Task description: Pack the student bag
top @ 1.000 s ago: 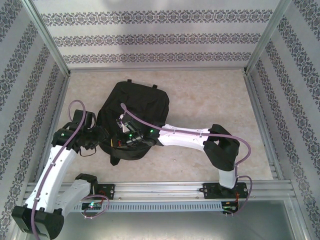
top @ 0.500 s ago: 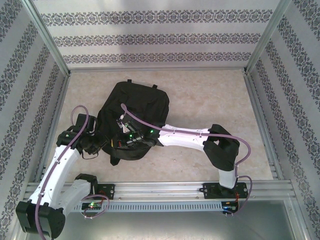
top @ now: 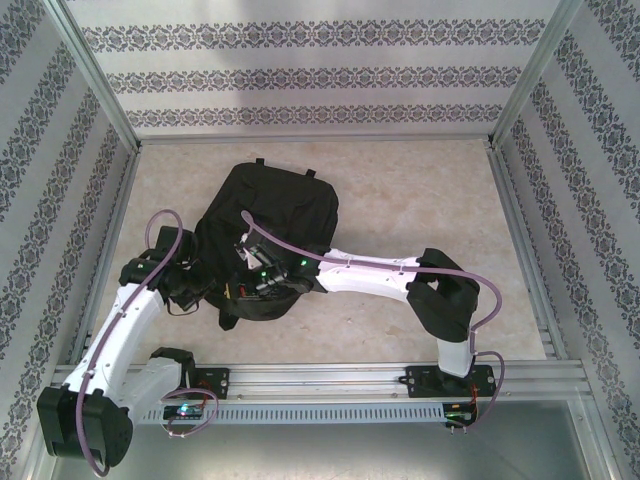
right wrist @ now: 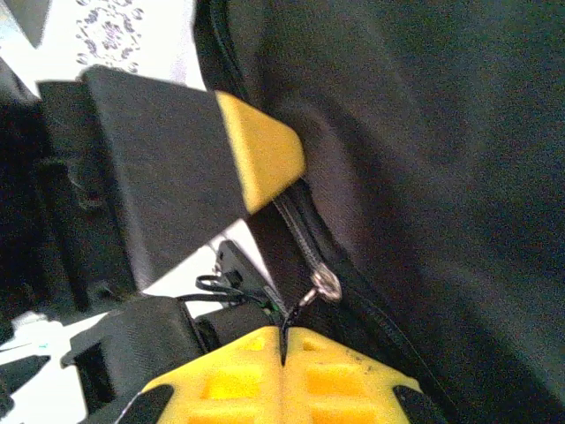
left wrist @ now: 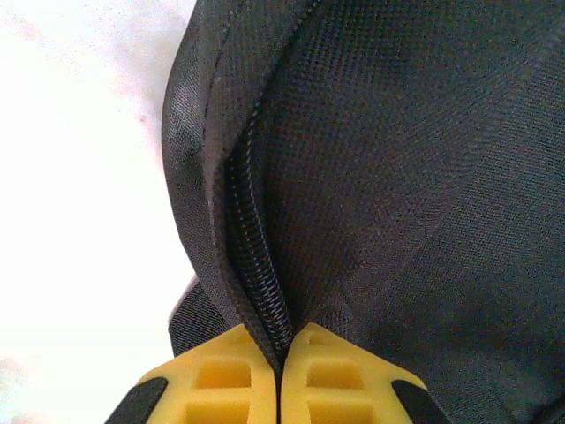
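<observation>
**Student bag.** The student bag (top: 285, 205) lies flat on the tabletop (top: 420, 200), left of centre. Its far end is close to the far edge and its near end stops short of the near edge. The fabric is black and woven. In the left wrist view, a zipper (left wrist: 258, 265) runs along a raised fold of the material.

**Left end effector.** The left end effector (top: 197, 287) is at the left side of the bag, near its near end. In the left wrist view, the two yellow fingers (left wrist: 234, 384) are closed against each other. The zipper fold of the bag is pinched between their tips. Pale tabletop surface shows to the left of the fold.

**Right end effector.** The right end effector (top: 243, 280) is over the near part of the bag, just beside the left end effector. In the right wrist view, its yellow fingers (right wrist: 344, 380) are closed. A thin dark strand leads from between them to the metal zipper pull (right wrist: 323, 284), so the grip is on the pull. The pull sits on a zipper line running diagonally across the black fabric. A black, yellow-tipped finger (right wrist: 260, 155) of the left end effector is close above the pull and presses against the bag.
</observation>
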You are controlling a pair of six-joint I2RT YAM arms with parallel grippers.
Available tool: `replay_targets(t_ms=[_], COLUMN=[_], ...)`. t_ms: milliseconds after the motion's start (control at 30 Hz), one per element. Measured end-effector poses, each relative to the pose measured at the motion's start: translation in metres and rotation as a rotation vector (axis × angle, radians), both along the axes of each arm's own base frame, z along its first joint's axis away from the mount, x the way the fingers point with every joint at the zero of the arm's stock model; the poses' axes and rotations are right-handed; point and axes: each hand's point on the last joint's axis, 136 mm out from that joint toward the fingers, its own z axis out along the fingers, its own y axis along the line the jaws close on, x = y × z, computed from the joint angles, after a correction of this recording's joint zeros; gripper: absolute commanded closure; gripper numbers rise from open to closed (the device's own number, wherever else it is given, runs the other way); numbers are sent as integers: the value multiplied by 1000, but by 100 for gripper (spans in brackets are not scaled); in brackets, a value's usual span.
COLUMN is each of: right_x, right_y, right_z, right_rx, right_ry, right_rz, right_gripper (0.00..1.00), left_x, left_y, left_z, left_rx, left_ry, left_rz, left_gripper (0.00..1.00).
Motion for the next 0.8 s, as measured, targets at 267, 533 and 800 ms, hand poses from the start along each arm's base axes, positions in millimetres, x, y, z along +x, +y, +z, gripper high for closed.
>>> replay_targets(t_ms=[267,533,800], right_x=[-13,-10,-5], right_y=[-22,-53,-91], right_z=[0,-3,-7], right_rx=[-64,-91,-126], right_ry=[-18,-20,-15], right_rz=[58,47,22], right_gripper=[100,100,100], left_x=[1,2,2], left_y=[5,9,14], left_z=[1,4,6], left_rx=[19,26,35], left_ry=[-9,-24,-35], left_rz=[-7,-7,-3], left_gripper=[100,100,100])
